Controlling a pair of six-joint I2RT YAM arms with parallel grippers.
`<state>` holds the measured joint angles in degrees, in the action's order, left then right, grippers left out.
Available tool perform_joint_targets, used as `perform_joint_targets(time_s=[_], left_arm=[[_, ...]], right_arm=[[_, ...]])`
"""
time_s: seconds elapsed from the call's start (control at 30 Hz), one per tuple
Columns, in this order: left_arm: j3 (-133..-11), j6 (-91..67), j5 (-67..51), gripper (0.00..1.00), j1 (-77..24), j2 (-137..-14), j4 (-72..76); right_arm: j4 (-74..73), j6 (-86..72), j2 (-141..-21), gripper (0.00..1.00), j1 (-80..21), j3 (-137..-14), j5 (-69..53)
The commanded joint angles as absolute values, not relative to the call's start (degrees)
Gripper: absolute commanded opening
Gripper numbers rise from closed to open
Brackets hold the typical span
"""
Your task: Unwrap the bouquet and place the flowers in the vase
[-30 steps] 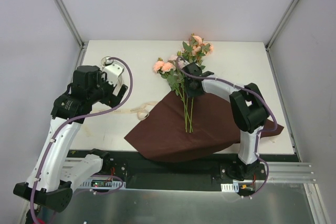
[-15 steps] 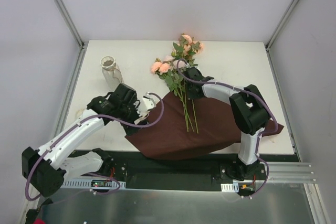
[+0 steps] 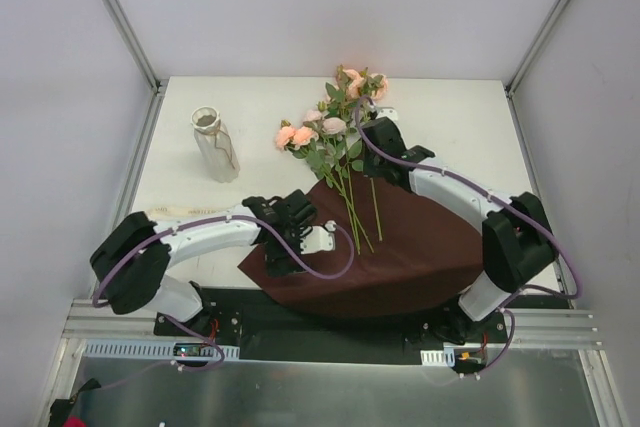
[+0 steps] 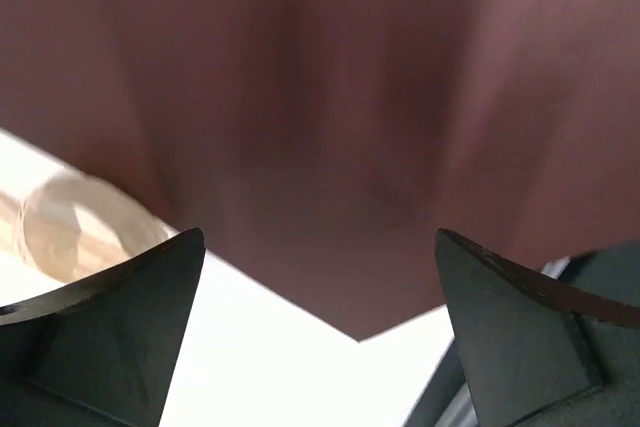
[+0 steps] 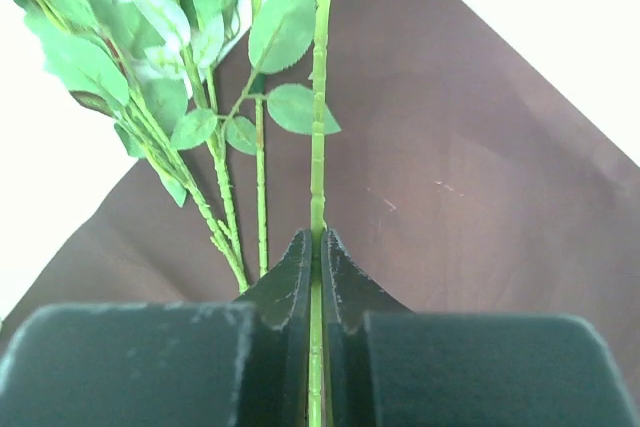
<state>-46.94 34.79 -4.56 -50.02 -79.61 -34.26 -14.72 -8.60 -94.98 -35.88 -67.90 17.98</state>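
From above: flowers (image 3: 335,132) loose on the unfolded dark red wrapping paper (image 3: 410,257), blooms past its far corner over the white table (image 3: 470,117); cream vase (image 3: 213,142) upright at far left, well apart from them. Only in the right wrist view: right gripper (image 5: 318,247) pinched tight on one green stem (image 5: 320,97), other stems just left of it. Only in the left wrist view: left gripper (image 4: 320,237) spread wide, low over the paper's near-left edge, beside a blurred pale loop (image 4: 70,222), possibly ribbon.

The dark red wrap (image 3: 400,257) is seen as matt, faintly scuffed paper; the white worktop (image 3: 470,117) is smooth, the vase (image 3: 216,152) slightly glossy, the flower stem (image 5: 318,127) plastic-like.
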Motion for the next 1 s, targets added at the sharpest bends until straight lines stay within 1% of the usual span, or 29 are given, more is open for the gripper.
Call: perform_joint_targets(time_s=[0.0, 0.17, 0.37, 0.43, 0.6, 0.7, 0.83, 0.9, 0.97], left_arm=[[-47.5, 38.0, -1.1, 0.99, -52.5, -85.0, -28.9], [-46.4, 39.5, 1.8, 0.99, -52.6, -89.6, -25.8], [-43.4, 41.0, 6.1, 0.99, -50.3, -91.1, -24.4], [-43.2, 41.7, 9.7, 0.99, -47.1, -92.3, -23.4], [-45.4, 42.4, 13.6, 0.97, -37.1, -93.2, -22.7], [-46.8, 42.6, 14.6, 0.97, -34.3, -91.9, -23.2], [-47.4, 42.2, 13.9, 0.98, -33.7, -86.0, -25.5], [-48.9, 41.0, 12.8, 0.98, -33.8, -83.9, -27.8], [-50.9, 38.5, 10.3, 0.98, -33.8, -79.7, -32.4]], right_arm=[[-13.1, -9.5, -89.0, 0.01, -36.0, -67.9, 22.6], [-12.2, -9.1, -84.3, 0.01, -36.0, -66.2, 24.1], [-12.7, -8.4, -76.2, 0.01, -36.3, -65.6, 24.1], [-12.5, -7.6, -73.6, 0.01, -36.9, -64.6, 24.9], [-9.9, -4.4, -65.0, 0.01, -41.1, -61.3, 26.9], [-7.7, -3.1, -61.4, 0.01, -44.9, -60.1, 29.4], [-2.8, 2.2, -62.3, 0.01, -49.5, -62.5, 30.8], [-1.2, 3.2, -66.6, 0.01, -50.7, -67.3, 31.2], [5.0, 7.9, -69.2, 0.01, -51.6, -67.6, 28.4]])
